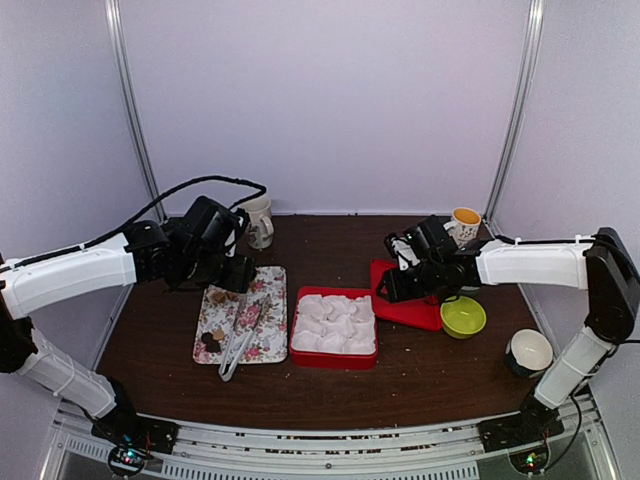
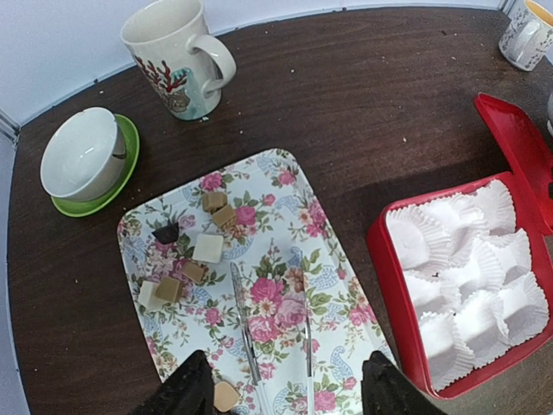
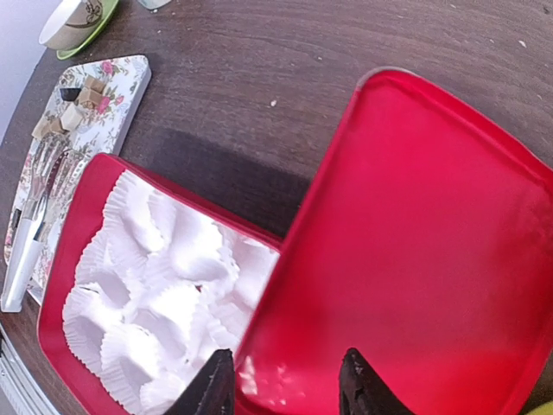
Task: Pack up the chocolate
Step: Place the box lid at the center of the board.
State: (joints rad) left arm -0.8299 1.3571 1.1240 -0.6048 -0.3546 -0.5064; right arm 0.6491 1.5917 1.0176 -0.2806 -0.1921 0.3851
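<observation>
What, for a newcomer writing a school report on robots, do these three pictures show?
Two robot arms are bolted at the near edge of the brown table, each ending in a two-finger gripper. The wide picture comes from a fixed camera above and behind them; the other two from cameras on the wrists. On it lie a floral tray with small chocolate pieces and metal tongs, a red box lined with white paper cups, and its red lid next to it. A mug and a green bowl stand nearby. The left gripper hovers open over the tray; the right gripper is open over the lid. Neither holds anything.
</observation>
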